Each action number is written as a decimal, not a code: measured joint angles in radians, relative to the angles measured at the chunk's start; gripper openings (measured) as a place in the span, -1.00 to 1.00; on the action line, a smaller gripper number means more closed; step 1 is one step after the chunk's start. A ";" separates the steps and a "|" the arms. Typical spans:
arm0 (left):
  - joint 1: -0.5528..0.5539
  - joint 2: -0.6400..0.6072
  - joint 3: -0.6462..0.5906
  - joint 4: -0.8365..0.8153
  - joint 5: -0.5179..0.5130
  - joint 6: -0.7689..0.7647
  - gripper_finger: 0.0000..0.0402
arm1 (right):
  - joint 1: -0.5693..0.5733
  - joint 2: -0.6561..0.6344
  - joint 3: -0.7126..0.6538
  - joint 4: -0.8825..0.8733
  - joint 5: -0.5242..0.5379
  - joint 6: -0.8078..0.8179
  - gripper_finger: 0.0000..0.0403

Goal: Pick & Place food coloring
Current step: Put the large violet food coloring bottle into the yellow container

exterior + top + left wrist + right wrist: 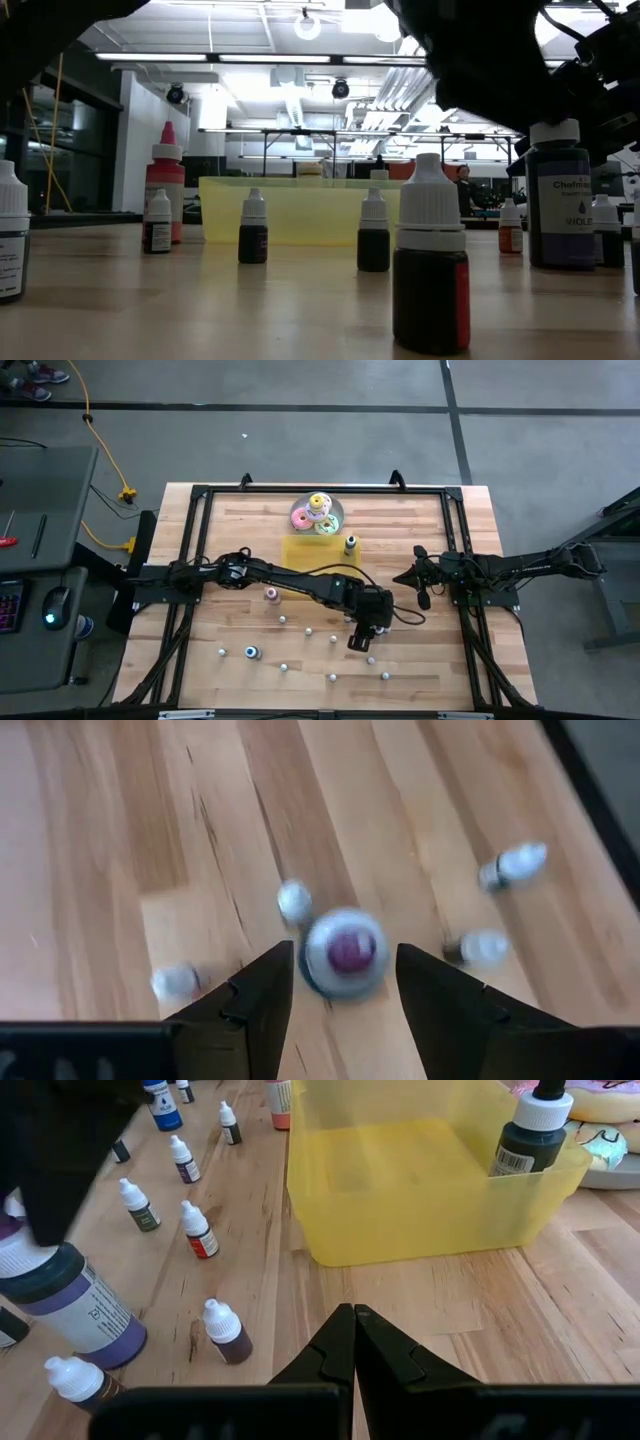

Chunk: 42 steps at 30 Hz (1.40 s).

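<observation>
The food coloring is several tiny white-capped bottles (308,631) standing scattered on the wooden table, plus a bigger violet bottle (560,205). In the left wrist view my left gripper (345,948) is open above that violet bottle (345,958). Its two fingers stand on either side of the cap, with thin gaps showing. Another dark bottle (530,1135) stands inside the yellow tray (420,1230). My right gripper (352,1325) waits shut at the table's right side, pointing toward the tray.
Small bottles (293,900) (485,948) (172,982) stand close around the violet one. A plate of pastel ring toys (318,513) sits behind the tray (310,552). A taller pink bottle (271,594) and a blue one (251,652) stand to the left. A black frame borders the table.
</observation>
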 joint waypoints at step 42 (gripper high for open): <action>0.001 0.016 -0.002 0.015 0.041 -0.003 -0.46 | 0.000 0.000 0.000 0.000 0.000 0.000 -1.00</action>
